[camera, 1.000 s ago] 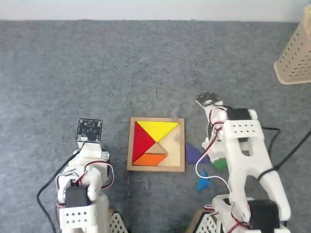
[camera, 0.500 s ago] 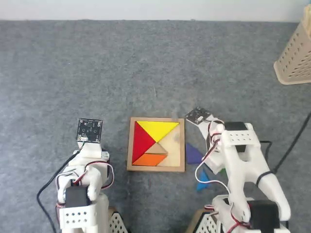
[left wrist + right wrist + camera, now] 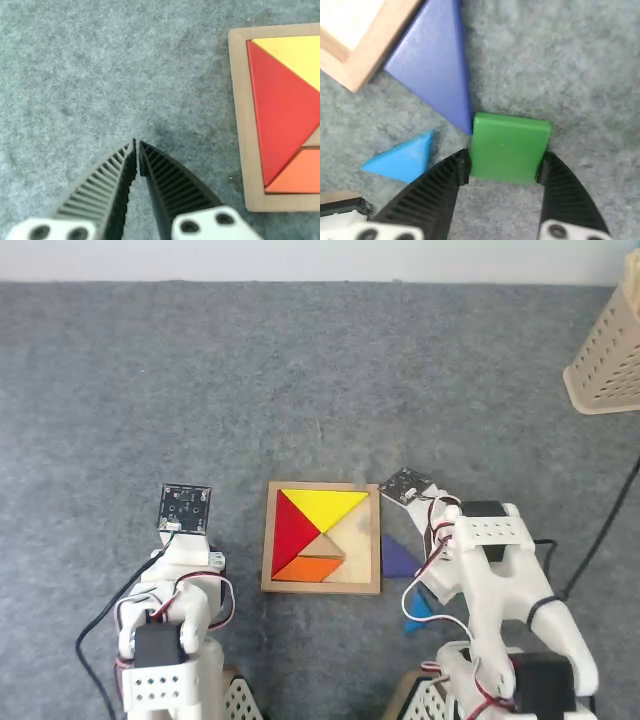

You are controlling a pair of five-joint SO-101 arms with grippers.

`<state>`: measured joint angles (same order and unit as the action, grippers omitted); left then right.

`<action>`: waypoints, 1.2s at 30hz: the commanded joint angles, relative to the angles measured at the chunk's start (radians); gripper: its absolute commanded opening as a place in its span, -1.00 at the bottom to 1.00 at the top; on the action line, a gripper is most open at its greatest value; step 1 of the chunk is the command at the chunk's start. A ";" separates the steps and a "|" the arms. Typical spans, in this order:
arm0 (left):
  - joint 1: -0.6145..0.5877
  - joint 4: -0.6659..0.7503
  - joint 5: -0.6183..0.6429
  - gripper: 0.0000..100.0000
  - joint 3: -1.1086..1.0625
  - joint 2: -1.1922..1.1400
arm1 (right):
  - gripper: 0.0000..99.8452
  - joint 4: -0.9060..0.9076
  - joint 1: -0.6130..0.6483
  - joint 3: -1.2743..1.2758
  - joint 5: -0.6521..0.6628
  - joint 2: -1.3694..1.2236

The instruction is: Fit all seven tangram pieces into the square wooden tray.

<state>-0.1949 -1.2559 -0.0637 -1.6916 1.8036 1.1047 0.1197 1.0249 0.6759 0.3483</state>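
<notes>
Right arm (image 3: 490, 560) has pulled back and dropped from over the carpet to the right of the tray's far corner toward the loose pieces beside the tray; left arm (image 3: 170, 600) hasn't shifted

High view: tray (image 3: 320, 588) sits between the two arms with red triangle (image 3: 293, 530), yellow triangle (image 3: 325, 505) and orange piece (image 3: 310, 568) seated. The pale area on the tray's right half is unfilled as far as I can tell. Purple triangle (image 3: 397, 558) lies on the carpet just beside the tray's right edge, blue triangle (image 3: 417, 610) nearer the right arm's base. Basket (image 3: 610, 350) is well apart at the far right

Left wrist view: left gripper (image 3: 137, 150) is closed on nothing, jaws together over bare carpet, with the tray's left rim near it. Red, yellow and orange pieces lie flat inside

Right wrist view: right gripper (image 3: 504, 162) is spread, one jaw each side of green square (image 3: 509, 145), tips at its edges, and I can't confirm a squeeze. The square lies flat on the carpet, its corner touching the purple triangle's point, with the blue triangle just beside. A tray corner is near

Step in hand, judged: picking up the green square, three pieces still loose. The next move calls for closing squarely on its two sides without nudging the purple triangle, then lifting, carrying it over the rim and turning it to match the open gap
</notes>
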 commanded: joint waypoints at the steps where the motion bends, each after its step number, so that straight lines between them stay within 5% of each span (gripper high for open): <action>1: 0.000 -0.008 -0.005 -0.98 0.007 0.020 | -0.65 -0.007 0.002 -0.008 0.009 0.051; 6: 0.000 -0.008 -0.005 -0.98 0.007 0.020 | -0.81 -0.001 -0.004 -0.012 -0.028 0.061; 16: 0.000 -0.008 -0.005 -0.98 0.007 0.020 | -0.82 0.183 0.008 -0.275 -0.104 0.065; 20: 0.000 -0.008 -0.005 -0.98 0.007 0.020 | -0.82 0.240 0.090 -0.417 -0.149 0.054; 28: 0.000 -0.008 -0.005 -0.98 0.007 0.020 | -0.82 0.168 0.446 -0.508 -0.267 -0.047; 36: 0.000 -0.008 -0.005 -0.98 0.007 0.020 | -0.82 0.108 0.481 -0.698 -0.301 -0.415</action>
<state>-0.1949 -1.2559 -0.0637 -1.6916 1.8036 1.2306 0.5892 0.4312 0.4104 0.0153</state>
